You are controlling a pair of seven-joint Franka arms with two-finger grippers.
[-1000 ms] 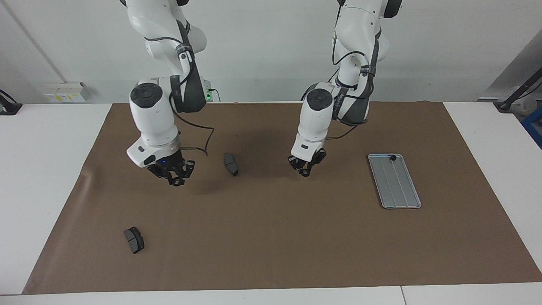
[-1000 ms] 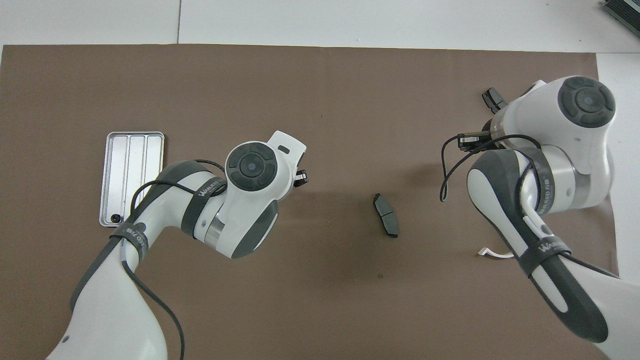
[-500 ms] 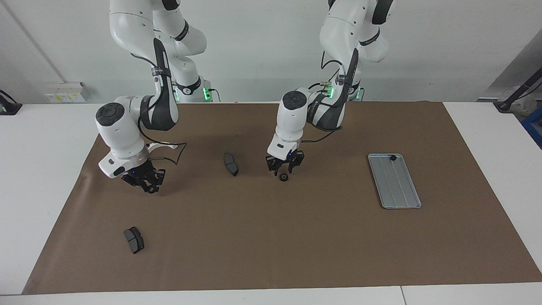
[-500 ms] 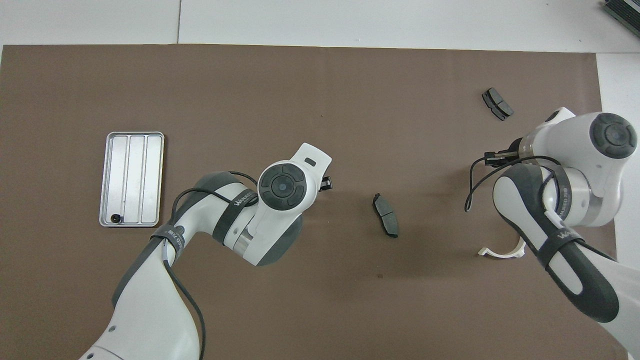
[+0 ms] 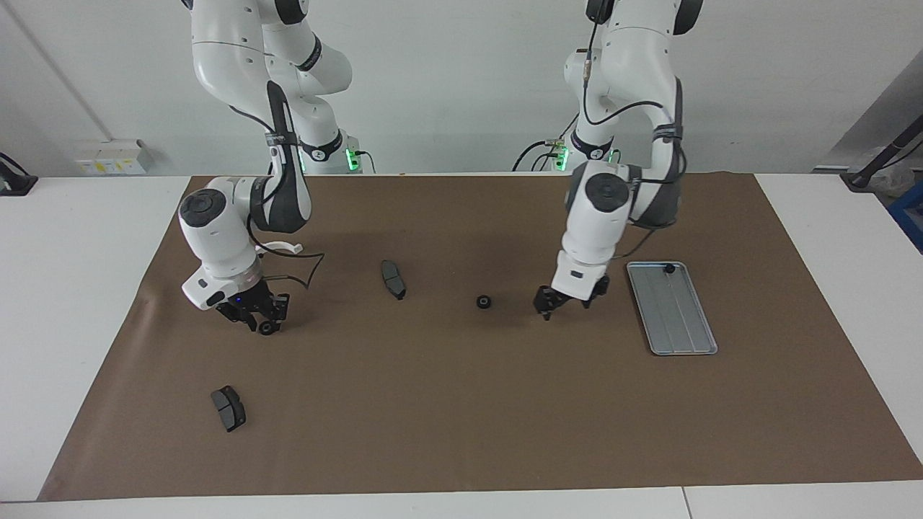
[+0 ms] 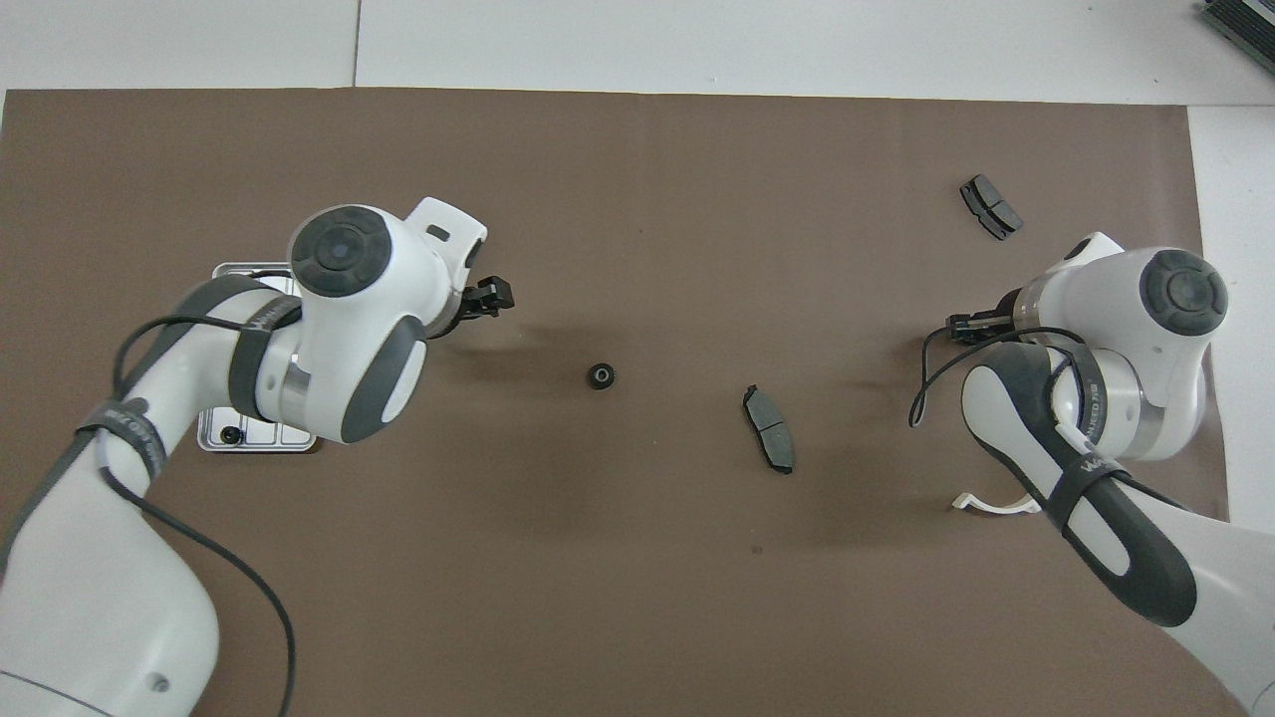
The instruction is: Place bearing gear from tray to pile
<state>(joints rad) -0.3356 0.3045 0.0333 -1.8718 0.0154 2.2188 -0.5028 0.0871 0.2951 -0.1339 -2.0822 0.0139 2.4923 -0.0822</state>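
Observation:
A small black bearing gear (image 5: 484, 301) lies alone on the brown mat; it also shows in the overhead view (image 6: 600, 375). The silver-grey ridged tray (image 5: 681, 339) lies toward the left arm's end, with a second small black gear (image 5: 670, 269) in the corner nearest the robots. In the overhead view my left arm covers most of the tray (image 6: 261, 441), and that gear (image 6: 231, 435) shows. My left gripper (image 5: 564, 303) is open and empty, low over the mat between the loose gear and the tray. My right gripper (image 5: 259, 321) hangs low over the mat toward the right arm's end.
A dark brake pad (image 5: 393, 279) lies on the mat between the loose gear and my right gripper. A second brake pad (image 5: 228, 408) lies farther from the robots, toward the right arm's end. The brown mat (image 5: 461, 432) covers most of the white table.
My left gripper carried the gear toward the mat's middle, let it go there, and has drawn back toward the tray. My right gripper has moved toward its own end of the table.

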